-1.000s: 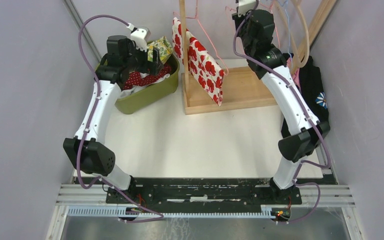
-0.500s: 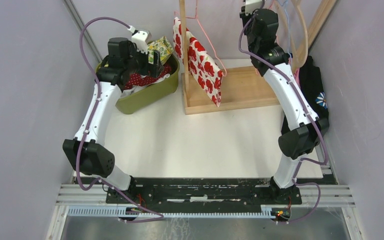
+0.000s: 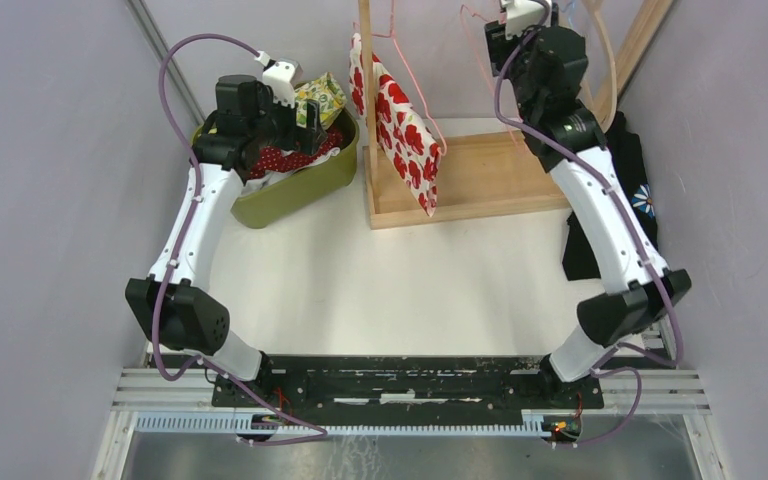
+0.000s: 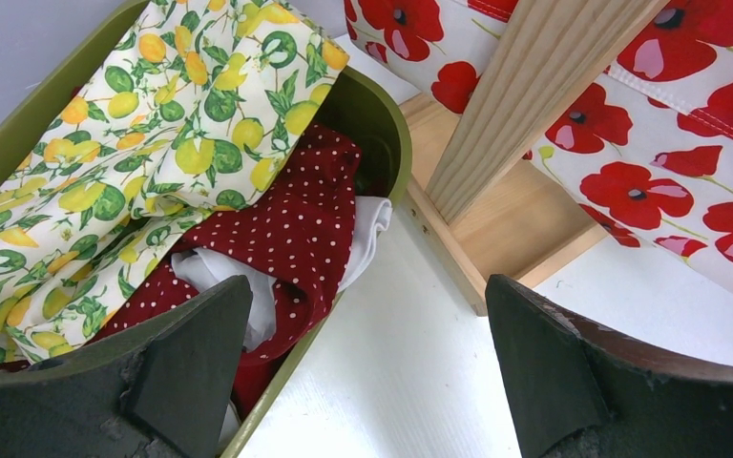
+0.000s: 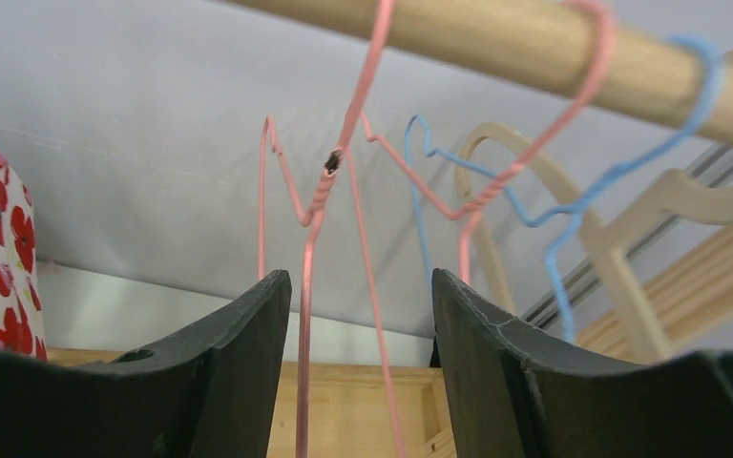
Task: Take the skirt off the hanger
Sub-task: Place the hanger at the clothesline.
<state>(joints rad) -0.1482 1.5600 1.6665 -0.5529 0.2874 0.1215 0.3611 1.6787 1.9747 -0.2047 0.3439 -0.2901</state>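
White table (image 3: 360,290), grey walls (image 3: 50,200). The poppy skirt (image 3: 405,130) hangs at the wooden rack's (image 3: 490,170) left post. Your right gripper (image 5: 358,286), jaws parted, frames a pink hanger (image 5: 323,191) under the rack's top; centre its neck before closing. Your left gripper (image 4: 367,286), jaws wide, hovers left of the rack.

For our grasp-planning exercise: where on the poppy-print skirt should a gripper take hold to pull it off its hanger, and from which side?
Take the skirt at its lower near corner, approaching from the arms' side. It hangs from the pink hanger as a thin flat panel, so that free edge can probably be pinched across both faces. The wooden post crowds its far end.
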